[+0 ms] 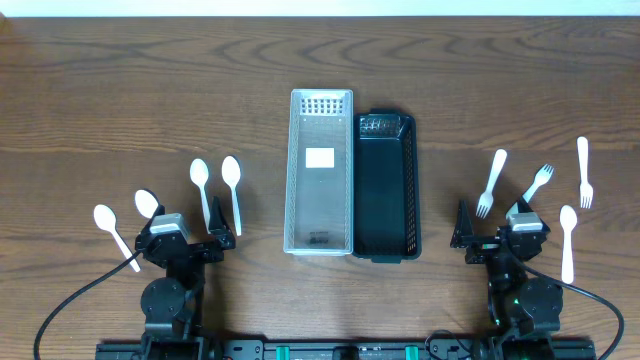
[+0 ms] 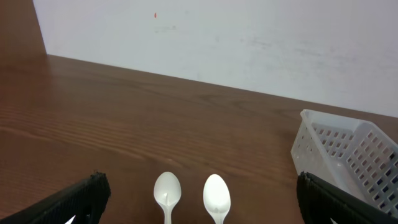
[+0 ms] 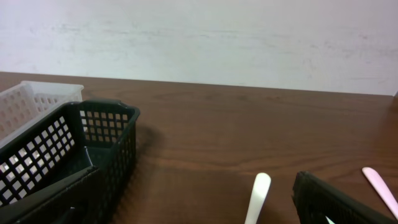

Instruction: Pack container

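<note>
A clear plastic basket and a black plastic basket stand side by side mid-table, both without cutlery. Several white spoons lie at the left, among them two ahead of my left gripper, which is open and empty; they show in the left wrist view. Three white forks and one spoon lie at the right. My right gripper is open and empty near the front edge; one fork handle lies between its fingers.
Two more spoons lie at the far left beside my left arm. A white wall bounds the table's far edge. The clear basket's corner shows at the right of the left wrist view.
</note>
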You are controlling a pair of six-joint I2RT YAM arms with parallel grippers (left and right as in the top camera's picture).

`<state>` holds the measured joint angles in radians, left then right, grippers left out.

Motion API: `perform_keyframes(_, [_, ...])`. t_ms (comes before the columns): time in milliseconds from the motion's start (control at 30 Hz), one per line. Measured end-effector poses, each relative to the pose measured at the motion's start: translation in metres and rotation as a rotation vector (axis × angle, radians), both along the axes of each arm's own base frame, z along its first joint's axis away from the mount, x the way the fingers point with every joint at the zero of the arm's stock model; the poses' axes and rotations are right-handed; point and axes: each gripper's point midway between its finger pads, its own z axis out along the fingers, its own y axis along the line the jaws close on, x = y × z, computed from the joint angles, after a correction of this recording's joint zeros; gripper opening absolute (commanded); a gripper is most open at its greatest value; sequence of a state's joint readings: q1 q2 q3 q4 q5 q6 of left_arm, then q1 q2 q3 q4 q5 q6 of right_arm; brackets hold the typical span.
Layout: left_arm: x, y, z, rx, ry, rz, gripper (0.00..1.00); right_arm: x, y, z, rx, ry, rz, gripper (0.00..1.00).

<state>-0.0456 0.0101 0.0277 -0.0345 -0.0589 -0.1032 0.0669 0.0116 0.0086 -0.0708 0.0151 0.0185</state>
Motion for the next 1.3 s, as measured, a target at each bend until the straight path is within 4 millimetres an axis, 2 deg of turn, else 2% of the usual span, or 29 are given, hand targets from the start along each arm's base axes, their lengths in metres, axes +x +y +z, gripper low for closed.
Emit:
perform_keyframes(800, [0.0, 0.0, 0.0, 0.0, 0.0, 0.0, 0.98, 0.0, 0.0, 0.0, 0.008, 0.0, -0.001, 0.99])
perform_keyframes(1033, [0.0, 0.0, 0.001, -0.027, -0.006, 0.002, 0.98, 0.0, 0.001, -0.002, 0.176, 0.019, -0.009, 0.99])
perform_keyframes(1200, [-0.006, -0.001, -0.015, -0.075, 0.138, 0.005, 0.98, -0.002, 0.004, -0.016, 0.277, 0.153, -0.018, 0.99])
perform_keyframes(1300, [-0.007, -0.002, -0.007, -0.079, 0.218, 0.007, 0.98, -0.002, 0.004, -0.008, 0.295, 0.234, -0.033, 0.99])
